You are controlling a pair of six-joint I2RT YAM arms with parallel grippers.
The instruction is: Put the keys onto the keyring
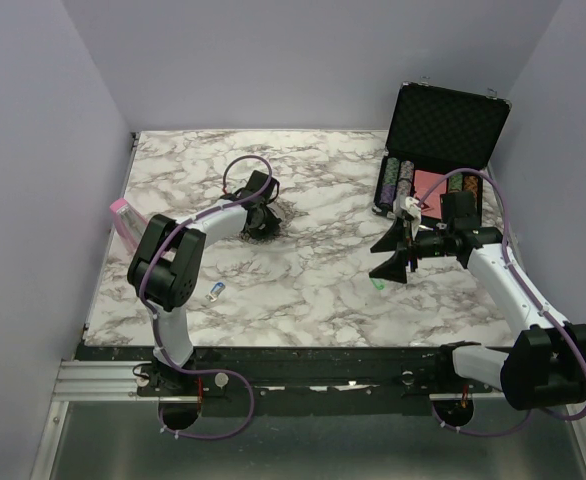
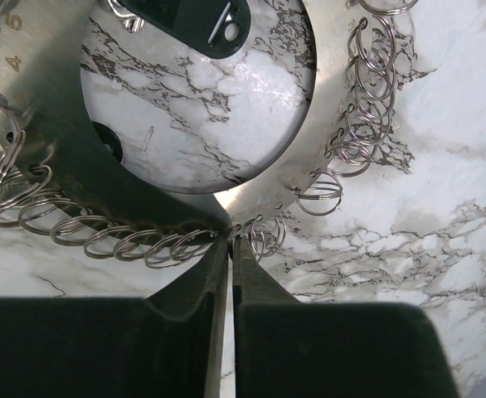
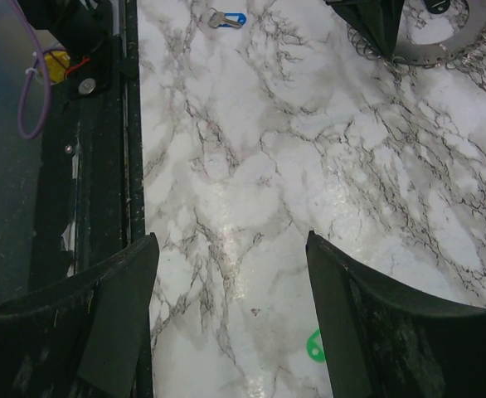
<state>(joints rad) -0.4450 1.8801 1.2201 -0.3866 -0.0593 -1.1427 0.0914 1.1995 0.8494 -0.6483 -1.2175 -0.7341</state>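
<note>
The keyring [image 2: 330, 75] is a flat silvery ring whose rim is hung with many small wire loops; it lies on the marble. My left gripper [image 2: 232, 239] is shut on its near rim, fingertips pinched almost together. A black key [image 2: 185, 16] lies at the ring's far side. In the top view the left gripper [image 1: 263, 217] covers most of the keyring [image 1: 281, 212]. A blue key [image 1: 216, 291] lies near the left arm. My right gripper [image 3: 230, 237] hovers open above the table, with a green key [image 3: 313, 347] beside its right finger.
An open black case [image 1: 443, 125] with striped poker chips [image 1: 398, 180] stands at the back right. A pink object [image 1: 125, 218] sits at the table's left edge. The black front rail [image 3: 131, 124] runs beside the right gripper.
</note>
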